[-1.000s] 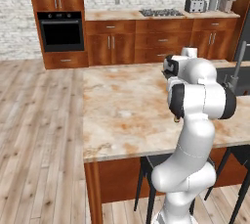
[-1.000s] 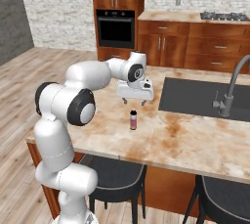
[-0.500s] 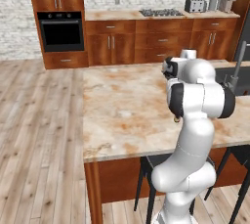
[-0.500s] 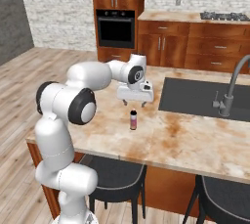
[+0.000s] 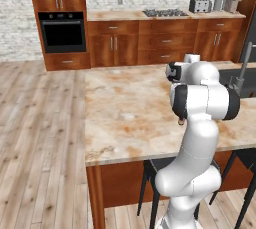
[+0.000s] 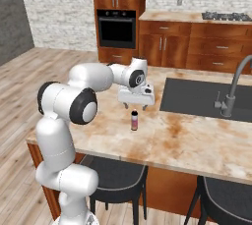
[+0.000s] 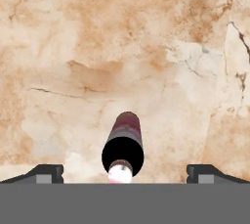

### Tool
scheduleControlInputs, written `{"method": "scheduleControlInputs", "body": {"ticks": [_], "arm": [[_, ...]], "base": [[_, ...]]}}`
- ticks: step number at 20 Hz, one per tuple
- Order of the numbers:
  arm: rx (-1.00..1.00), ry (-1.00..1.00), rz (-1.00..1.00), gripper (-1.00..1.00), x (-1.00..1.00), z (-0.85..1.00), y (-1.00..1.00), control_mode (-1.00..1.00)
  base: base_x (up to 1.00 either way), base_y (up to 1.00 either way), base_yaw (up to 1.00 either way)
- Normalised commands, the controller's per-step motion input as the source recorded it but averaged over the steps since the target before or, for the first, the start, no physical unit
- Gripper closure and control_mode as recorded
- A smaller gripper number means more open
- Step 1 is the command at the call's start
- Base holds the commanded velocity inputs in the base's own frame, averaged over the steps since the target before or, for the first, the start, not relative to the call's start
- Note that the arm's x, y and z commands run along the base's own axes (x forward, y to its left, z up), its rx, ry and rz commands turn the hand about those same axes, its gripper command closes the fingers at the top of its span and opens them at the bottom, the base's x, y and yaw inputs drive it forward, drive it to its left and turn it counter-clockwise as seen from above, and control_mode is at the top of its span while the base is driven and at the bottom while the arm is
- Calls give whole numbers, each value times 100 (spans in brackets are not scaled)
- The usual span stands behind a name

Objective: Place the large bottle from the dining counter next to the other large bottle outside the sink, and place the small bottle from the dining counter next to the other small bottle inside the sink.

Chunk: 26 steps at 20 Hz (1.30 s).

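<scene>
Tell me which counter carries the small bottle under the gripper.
The dining counter, the marbled island with the sink, right before the robot; the small bottle stands upright on it. The wall counter holds the cooktop.

Built-in black oven (image 5: 62, 32) set in wooden cabinets; gas cooktop (image 5: 164, 12) and toaster (image 5: 199, 6) farther right of oven; dark stools (image 6: 113, 176) below.

The small bottle (image 6: 134, 120), pale pink with a dark cap, stands upright on the marbled beige-and-orange tabletop (image 6: 187, 140), well left of the sink (image 6: 206, 99). From above it (image 7: 123, 149) shows its round dark cap. The sink is a dark rectangular basin with a curved grey faucet (image 6: 231, 91).
</scene>
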Motion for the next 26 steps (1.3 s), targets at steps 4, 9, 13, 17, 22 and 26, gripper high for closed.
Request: {"method": "scheduleControlInputs", "body": {"ticks": [4, 9, 13, 17, 22, 26], "arm": [[0, 0, 0, -100, 0, -3, 0, -100], [0, 0, 0, -100, 3, -13, 0, -100], [0, 0, 0, -100, 8, -16, 0, -100], [0, 0, 0, -100, 5, -5, 0, -100], [0, 0, 0, -100, 0, 0, 0, -100], [0, 0, 0, -100, -2, 0, 0, -100]], "base": [[0, 0, 0], [0, 0, 0], [0, 0, 0], [0, 0, 0], [0, 0, 0], [0, 0, 0]]}}
